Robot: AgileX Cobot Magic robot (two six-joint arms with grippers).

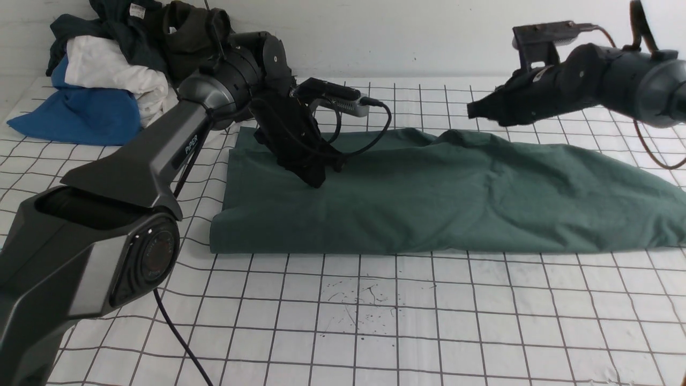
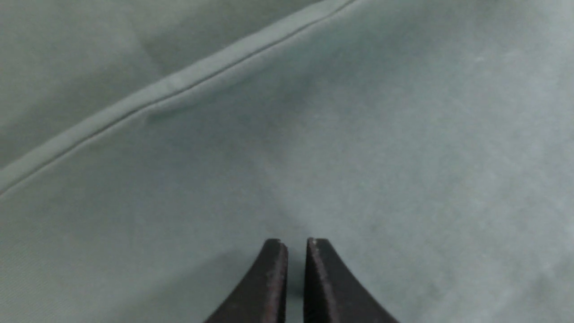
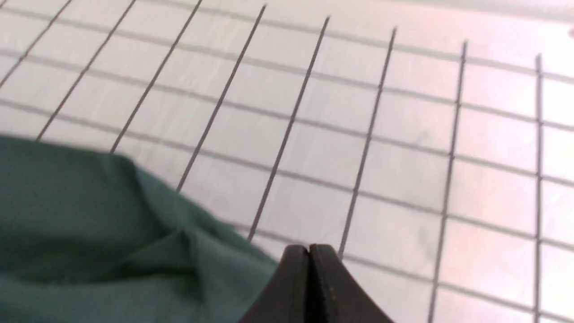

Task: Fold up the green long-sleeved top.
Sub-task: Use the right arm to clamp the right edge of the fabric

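The green long-sleeved top [image 1: 429,198] lies folded into a long band across the middle of the gridded table. My left gripper [image 1: 317,181] points down onto its left part, close over the cloth. In the left wrist view the green fabric [image 2: 358,134] fills the picture, a stitched hem [image 2: 179,85] runs slantwise, and the gripper [image 2: 296,242] is shut to a thin slit with nothing between its fingers. My right gripper [image 1: 472,110] hangs in the air above the top's far edge. It is shut and empty [image 3: 309,247], with a raised fold of the top [image 3: 89,233] beside it.
A pile of clothes sits at the back left corner: a blue piece [image 1: 69,115], a white one [image 1: 112,72], a dark teal-black one [image 1: 126,24] and an olive-brown one [image 1: 187,27]. White gridded cloth [image 1: 375,321] covers the table. The left arm's cable [image 1: 177,332] trails near the front.
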